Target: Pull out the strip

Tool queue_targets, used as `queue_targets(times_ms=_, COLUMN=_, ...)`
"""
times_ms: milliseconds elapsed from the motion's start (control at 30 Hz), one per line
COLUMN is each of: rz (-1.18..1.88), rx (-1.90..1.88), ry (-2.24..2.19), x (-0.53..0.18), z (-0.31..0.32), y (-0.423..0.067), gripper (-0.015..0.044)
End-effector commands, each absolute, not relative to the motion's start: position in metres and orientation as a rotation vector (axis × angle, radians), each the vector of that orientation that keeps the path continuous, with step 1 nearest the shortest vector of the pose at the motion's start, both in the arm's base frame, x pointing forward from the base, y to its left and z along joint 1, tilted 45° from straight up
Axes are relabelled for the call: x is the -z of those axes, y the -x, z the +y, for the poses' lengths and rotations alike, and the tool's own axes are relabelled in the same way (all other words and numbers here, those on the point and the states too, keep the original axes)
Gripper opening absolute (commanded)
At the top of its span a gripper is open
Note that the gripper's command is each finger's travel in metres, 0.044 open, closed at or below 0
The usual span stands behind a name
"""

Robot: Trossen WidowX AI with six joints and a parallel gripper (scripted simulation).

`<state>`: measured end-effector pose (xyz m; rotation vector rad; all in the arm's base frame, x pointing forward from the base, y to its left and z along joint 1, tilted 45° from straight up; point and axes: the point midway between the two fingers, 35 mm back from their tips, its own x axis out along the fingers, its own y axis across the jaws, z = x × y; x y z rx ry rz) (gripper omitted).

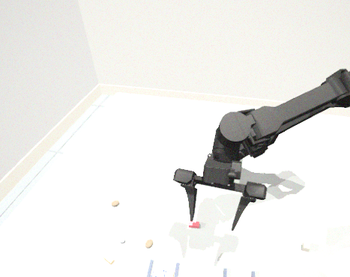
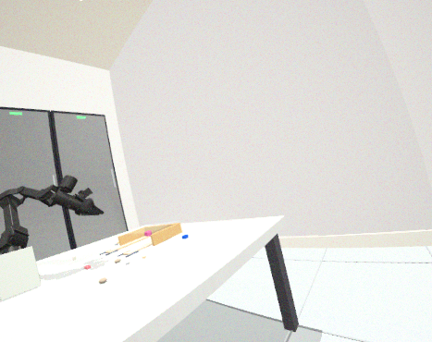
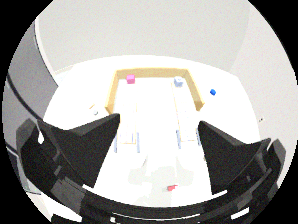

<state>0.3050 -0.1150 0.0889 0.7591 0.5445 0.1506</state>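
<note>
My gripper (image 1: 212, 224) (image 2: 98, 212) (image 3: 160, 120) is open and empty, with its fingers pointing forward and slightly down over the table. Ahead of it, a U-shaped wooden frame (image 3: 113, 92) (image 2: 161, 235) holds a pink cube (image 3: 131, 79) (image 2: 148, 233) on the left and a pale cube (image 3: 178, 83) on the right. I cannot read a label on either cube. Two thin strips (image 3: 178, 137) (image 2: 127, 247) run from the frame toward me. Their bluish ends (image 1: 151, 269) show at the bottom edge of the top view.
A small red block (image 1: 194, 224) (image 3: 170, 188) (image 2: 87, 266) lies by my left fingertip. Tan pebbles (image 1: 115, 204) (image 1: 149, 243) (image 2: 103, 280), a white block (image 1: 306, 247) and a blue piece (image 3: 213, 92) (image 2: 185, 237) are scattered about. A white card (image 2: 16, 273) stands near the arm's base.
</note>
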Motion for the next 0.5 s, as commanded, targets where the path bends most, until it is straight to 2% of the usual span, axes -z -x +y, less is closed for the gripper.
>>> queue_targets(times_ms=0, rz=0.546, rx=-0.154, ry=-0.768, x=-0.088, z=-0.113, y=-0.304, gripper=0.0400)
queue_targets(times_ms=467, rz=0.926, rx=-0.257, ry=-0.683, x=-0.030, z=-0.144, y=-0.372, gripper=0.0033)
